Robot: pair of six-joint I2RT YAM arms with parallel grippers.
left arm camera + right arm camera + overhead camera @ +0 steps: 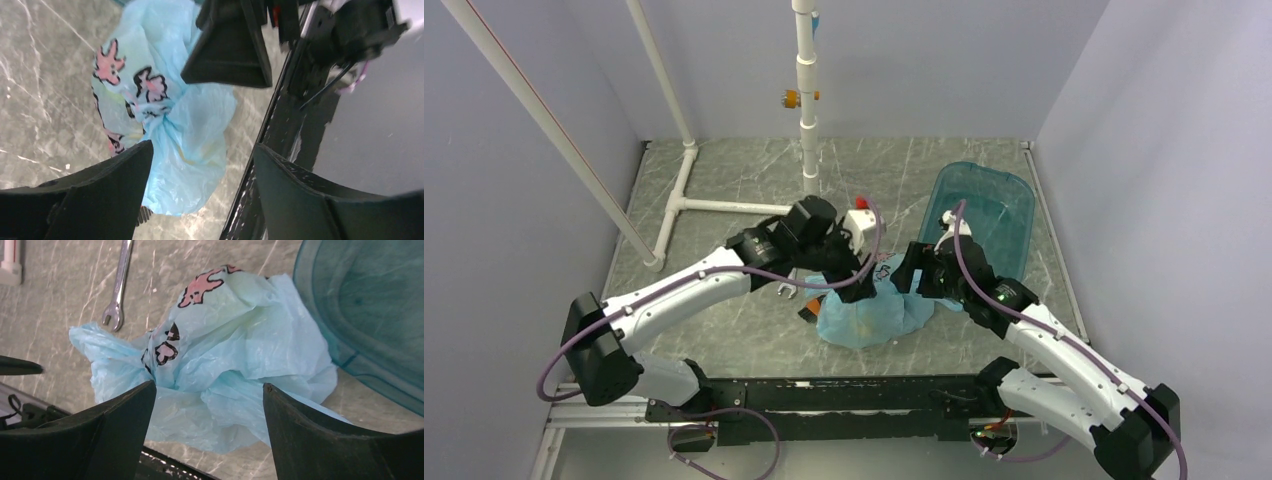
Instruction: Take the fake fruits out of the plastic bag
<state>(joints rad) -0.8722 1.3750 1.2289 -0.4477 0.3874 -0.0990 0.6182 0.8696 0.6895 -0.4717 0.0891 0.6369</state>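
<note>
Top external view shows the plastic bag (864,312) lying in a crumpled heap near the middle of the worktop (724,330), a bit toward the near edge; the left hand (852,283) hangs over its left side and the right hand (912,276) over its right side, so the bag sits between them; both hands are open, with their fingers wide apart, and neither one is pinching anything; in each wrist view the light blue plastic shows in the gap between the two fingers; the fake fruits are not out on the worktop, so I think they are inside the bag; a faint yellow patch shows through the plastic, but I cannot tell which fruit it is; the teal tub (994,215) stands just beside the bag toward the far right corner, and a small wrench (117,290) lies near the bag on its left; the step looks like getting a first hold on the bag, so the job has hardly begun; next, I think each hand must go down and squeeze a fold of the thin plastic, one on each side, then pull gently apart or lift to find the mouth; the plastic is slippery and soft, so a hand could close on nothing.
</note>
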